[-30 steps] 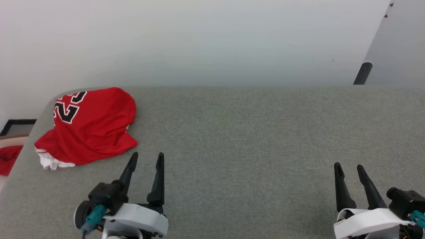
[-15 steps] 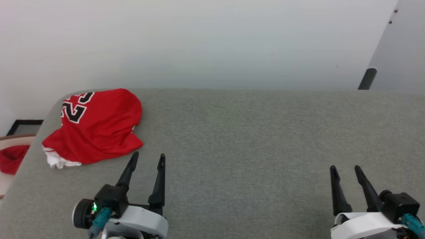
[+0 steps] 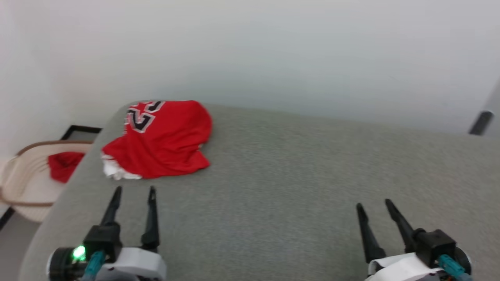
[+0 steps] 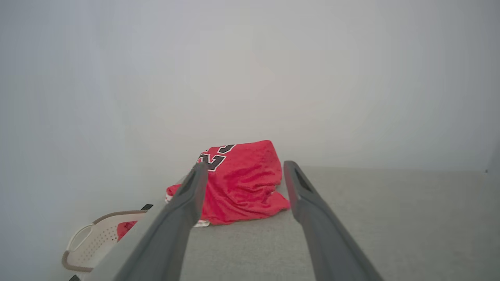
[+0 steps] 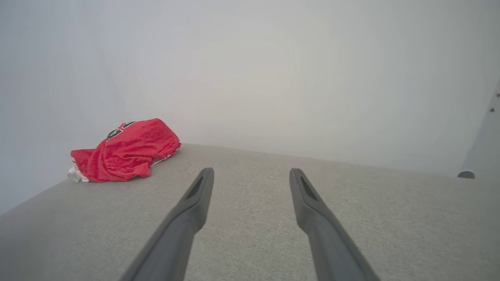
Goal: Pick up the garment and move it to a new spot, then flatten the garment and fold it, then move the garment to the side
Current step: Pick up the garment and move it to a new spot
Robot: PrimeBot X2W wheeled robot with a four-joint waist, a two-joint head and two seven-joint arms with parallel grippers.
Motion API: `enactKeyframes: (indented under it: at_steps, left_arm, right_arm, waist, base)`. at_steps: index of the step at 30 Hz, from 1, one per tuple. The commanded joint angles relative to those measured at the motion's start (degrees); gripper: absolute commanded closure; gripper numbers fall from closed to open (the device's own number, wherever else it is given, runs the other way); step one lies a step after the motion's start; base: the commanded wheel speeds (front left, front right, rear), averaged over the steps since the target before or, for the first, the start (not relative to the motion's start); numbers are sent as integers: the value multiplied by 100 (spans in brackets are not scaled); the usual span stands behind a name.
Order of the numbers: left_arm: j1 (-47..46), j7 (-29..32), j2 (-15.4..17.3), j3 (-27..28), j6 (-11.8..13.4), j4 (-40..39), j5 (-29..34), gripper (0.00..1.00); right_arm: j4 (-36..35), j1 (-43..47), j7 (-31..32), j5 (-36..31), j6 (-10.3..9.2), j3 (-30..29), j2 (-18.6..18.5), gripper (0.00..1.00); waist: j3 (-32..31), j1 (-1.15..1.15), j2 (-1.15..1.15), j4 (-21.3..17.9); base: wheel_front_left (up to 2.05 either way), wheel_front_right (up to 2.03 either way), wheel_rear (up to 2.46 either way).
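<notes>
1 red garment (image 3: pixel 164 144) lies crumpled at the far left corner of a grey fabric-covered counter (image 3: pixel 297 175), close to its rounded edge. Its black number is creased and only partly readable, and a bit of white cloth peeks out underneath. 2 grippers sit at the near side, both with fingers spread and holding nothing. The left gripper (image 3: pixel 134 190) is near the garment and the right gripper (image 3: pixel 373 203) is well apart from it. Past the left edge, 1 pale basket (image 3: pixel 27 183), cut off by the frame, holds 1 plain red cloth (image 3: pixel 62 166). Open grey surface stretches rightward from the garment.
</notes>
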Motion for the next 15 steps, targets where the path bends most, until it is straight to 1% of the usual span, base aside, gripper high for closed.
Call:
enactKeyframes:
  at_steps: [1,5,8,11,15]
  left_arm:
    - [55,-41,30,24,28,-31,118,0]
    - [198,-26,32,212,47,-69,-3,0]
    - [238,-26,21,296,24,-42,-70,0]
    - [132,-26,44,368,-20,-12,-139,0]
    - [-193,73,108,431,-178,197,-347,0]
  right_arm:
    - [-2,-61,-37,-61,2,60,-1,0]
    - [61,-117,-26,47,2,239,-2,0]
    - [91,-176,-25,88,1,262,-4,0]
    - [95,-201,-25,54,1,283,-3,0]
    - [134,-258,-25,-57,1,287,-3,0]
  waist:
    - [-166,0,0,403]
    - [-196,0,0,642]
    - [-168,0,0,723]
    - [-84,0,0,713]
    - [123,0,0,580]
  base:
    - [0,0,0]
    - [0,0,0]
    - [0,0,0]
    - [0,0,0]
    - [0,0,0]
